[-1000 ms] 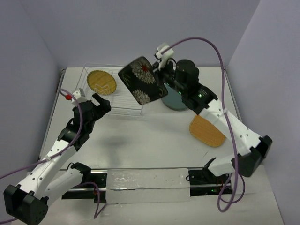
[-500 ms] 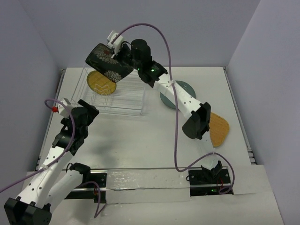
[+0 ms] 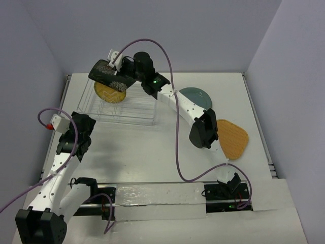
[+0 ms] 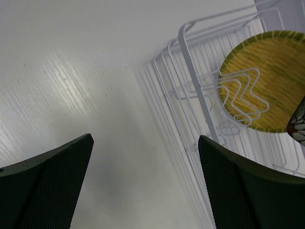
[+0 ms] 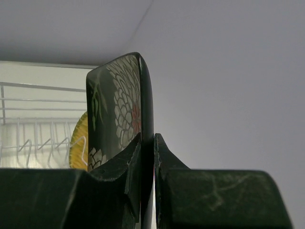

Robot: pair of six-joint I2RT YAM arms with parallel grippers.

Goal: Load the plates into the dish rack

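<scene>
Pale lavender walls close in a white table in the top view. A clear, see-through dish rack with thin upright dividers sits at the far left of the table. A round yellow woven-textured plate stands among the dividers at the rack's left end. Just above it, the right gripper holds a square black plate with white-and-red flowers in the air, tilted, over that same end of the rack. The right arm stretches across to reach it. A round plain teal-grey plate lies flat on the table to the right of the rack. A rounded-square orange woven-textured plate lies nearer, beside the right arm's elbow. The left gripper hangs over the table near the rack's left front corner.

In the left wrist view, the bare table fills most of the frame. The rack's corner and the yellow plate behind its wire dividers are at the upper right, and a sliver of the black plate shows at the right edge. The left gripper's fingers are spread wide, with nothing between them.

In the right wrist view, the wall is behind. The right gripper's fingers are clamped on the black plate's rim. The plate is seen edge-on, its flowered face turned left. The yellow plate and the rack's wires show below it on the left.
</scene>
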